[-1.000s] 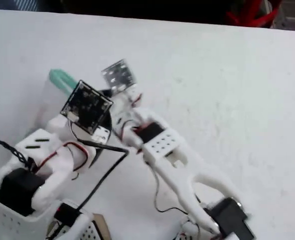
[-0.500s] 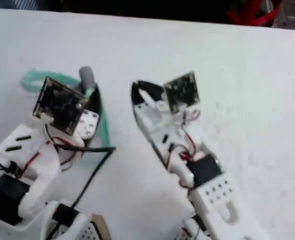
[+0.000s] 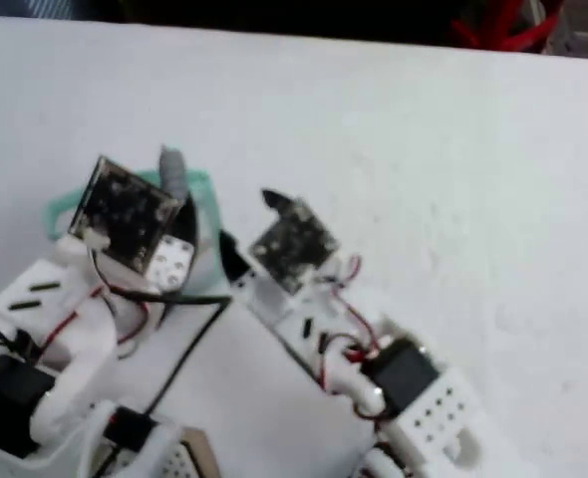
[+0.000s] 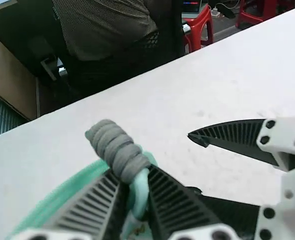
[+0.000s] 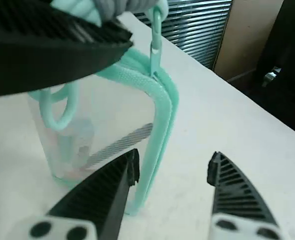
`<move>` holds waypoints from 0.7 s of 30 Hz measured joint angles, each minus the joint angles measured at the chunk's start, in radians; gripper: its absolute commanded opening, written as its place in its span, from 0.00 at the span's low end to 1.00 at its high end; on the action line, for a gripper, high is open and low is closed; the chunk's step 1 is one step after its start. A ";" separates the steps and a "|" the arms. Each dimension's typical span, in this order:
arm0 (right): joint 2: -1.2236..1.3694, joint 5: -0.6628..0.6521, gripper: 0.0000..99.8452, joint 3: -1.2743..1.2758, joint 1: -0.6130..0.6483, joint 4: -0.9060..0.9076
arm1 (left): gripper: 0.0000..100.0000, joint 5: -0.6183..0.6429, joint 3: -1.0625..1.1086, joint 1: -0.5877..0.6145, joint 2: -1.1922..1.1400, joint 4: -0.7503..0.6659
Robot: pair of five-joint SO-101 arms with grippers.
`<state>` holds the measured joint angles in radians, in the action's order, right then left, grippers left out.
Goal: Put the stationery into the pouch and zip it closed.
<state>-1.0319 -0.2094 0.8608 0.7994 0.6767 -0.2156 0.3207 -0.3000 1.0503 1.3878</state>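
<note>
Left gripper point(image 4: 136, 186) is clamped on the teal tab under the grey wrapped zip pull point(image 4: 116, 149), jaws pinched narrow with the tab between them. That grip makes sense, since the pull is the only handle that drives the slider.

Pouch point(image 5: 107, 120) hangs from that grip. It has a clear body with a teal zipper edge point(image 5: 163, 107), its bottom end is down on the table point(image 3: 424, 149), and it sits left of centre.

Right gripper point(image 5: 175, 156) is spread wide and holds nothing. It sits low by the table just right of the pouch, with 1 finger close to the teal edge, not touching as far as I can tell. It is likely there to brace the body so the pouch doesn't drag along when the pull is tugged.

Faint shapes show inside the clear wall, probably the stationery, too vague to name. 2 teal strips run side by side down the edge; I cannot tell how much of the zip is closed.

Judgement: loading is done and the zipping step is in hand. Risk: the pouch is floppy, so with no counter-hold it lifts or twists instead of zipping.
</note>
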 measured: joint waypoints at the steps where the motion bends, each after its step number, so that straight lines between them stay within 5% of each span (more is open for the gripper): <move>1: 0.012 -0.006 0.26 0.000 0.009 -0.011 | 0.02 0.002 0.000 0.000 -0.002 0.015; 21: 0.218 -0.278 0.28 -0.103 0.169 -0.048 | 0.02 0.008 -0.002 -0.003 0.288 0.288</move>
<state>-0.8140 -0.4872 0.7580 0.9682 0.6291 -0.2079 0.3191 -0.3030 1.3387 1.6763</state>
